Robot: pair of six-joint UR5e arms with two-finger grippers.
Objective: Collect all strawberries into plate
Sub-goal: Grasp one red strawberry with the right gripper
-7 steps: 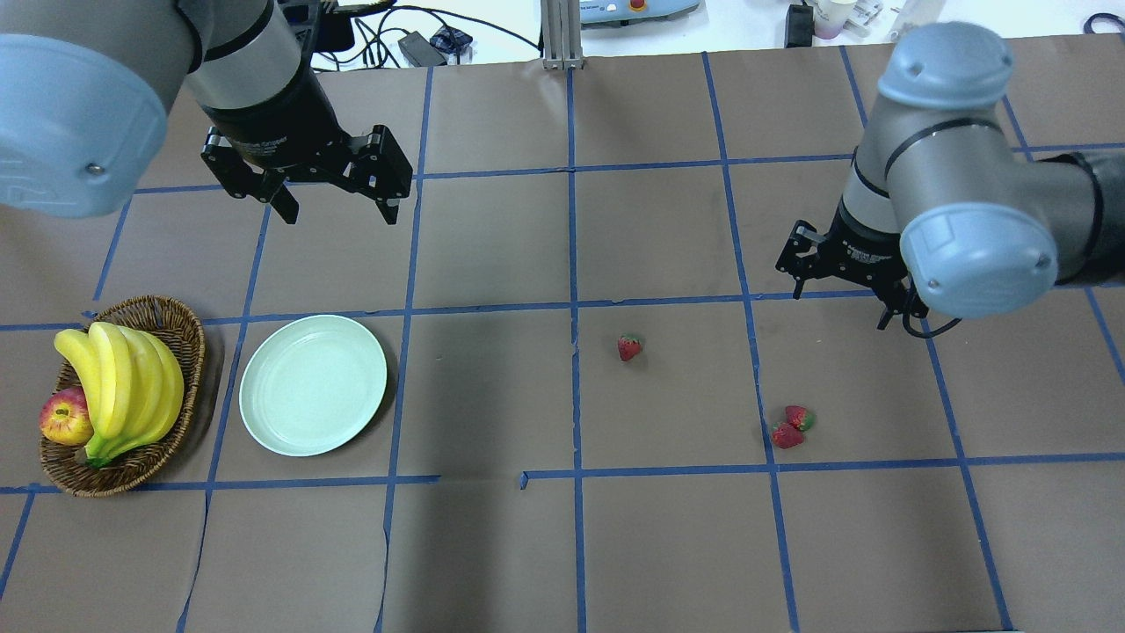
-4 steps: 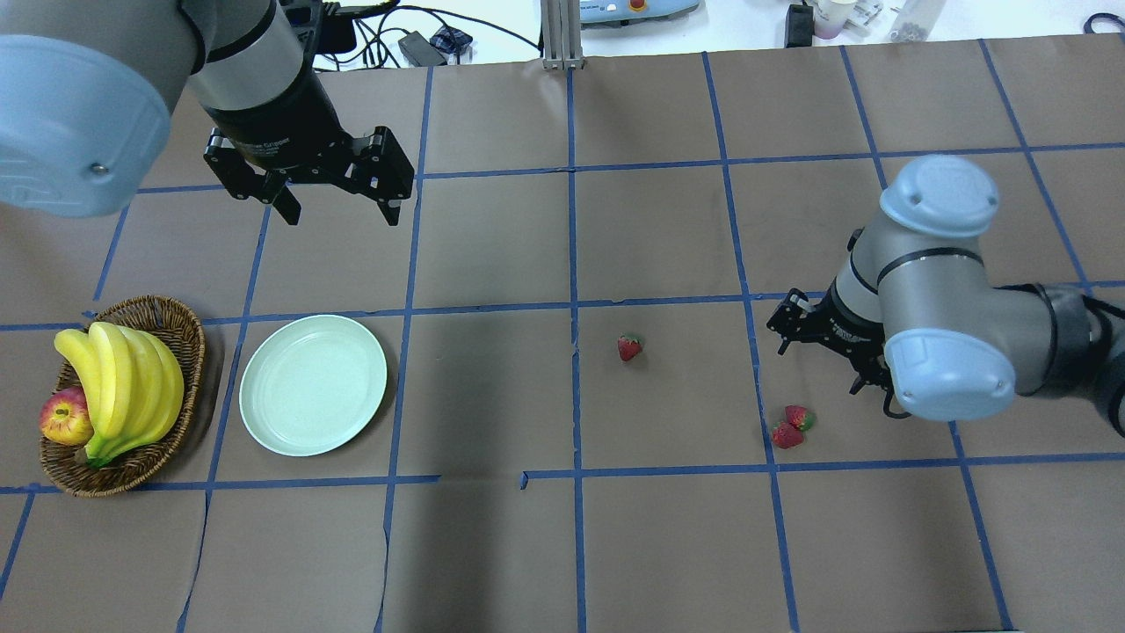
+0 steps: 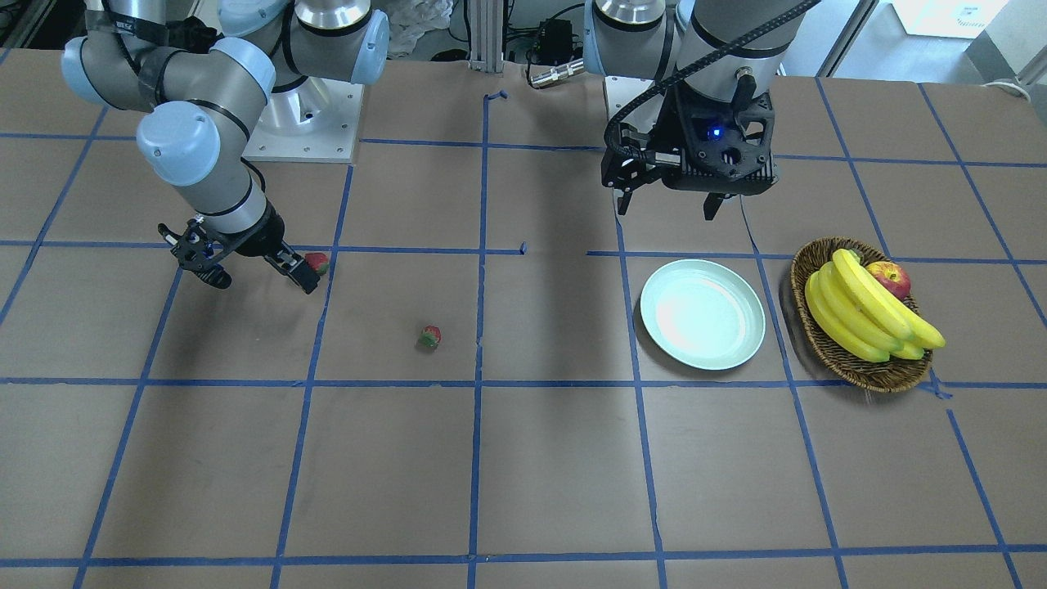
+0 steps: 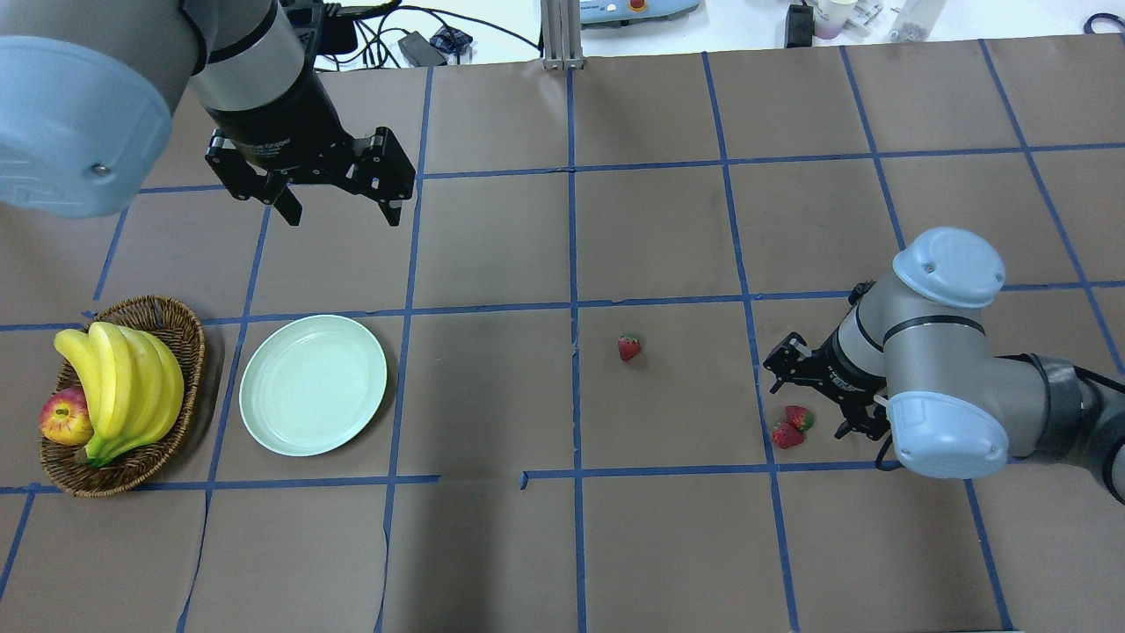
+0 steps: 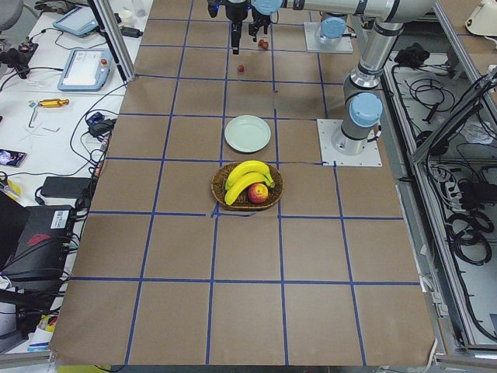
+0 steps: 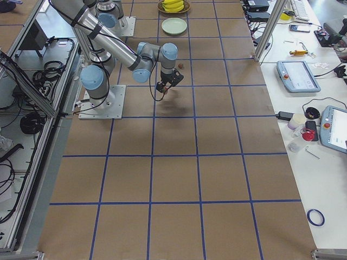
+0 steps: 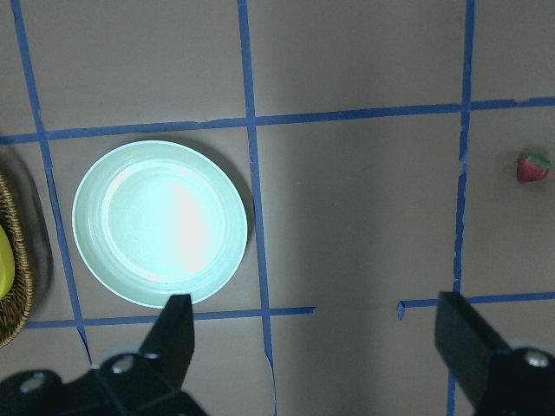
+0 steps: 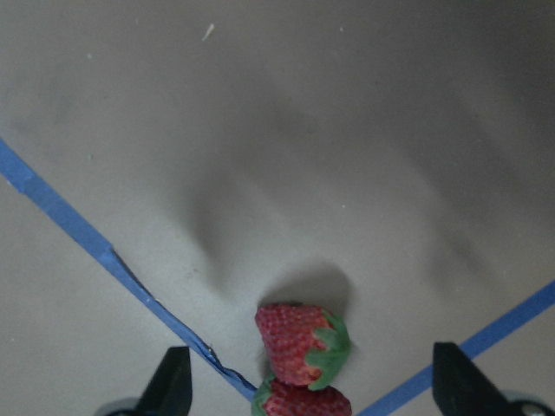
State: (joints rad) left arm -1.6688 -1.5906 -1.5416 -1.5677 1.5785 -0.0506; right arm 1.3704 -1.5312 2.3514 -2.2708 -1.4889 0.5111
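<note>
1. The table (image 4: 492, 545) is brown paper gridded with blue tape.
2. The three strawberries (image 4: 628, 348) are red with green leafy caps.
3. The plate (image 4: 313, 384) is pale mint and glossy.
4. At the left, a brown woven basket (image 4: 180, 325) holds yellow bananas (image 4: 123, 387) and a red-yellow apple (image 4: 65, 417).
5. The left arm (image 4: 237, 53) and right arm (image 4: 923, 369) are grey with pale blue caps; the left gripper (image 4: 341, 216) and right gripper (image 3: 266, 286) are black.

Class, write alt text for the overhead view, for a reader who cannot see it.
The right tool, open, hovers low by two strawberries lying together; a third strawberry sits alone nearer the middle. Far to the left are an empty plate, a basket of bananas and an apple, with the left tool open, held high.
</note>
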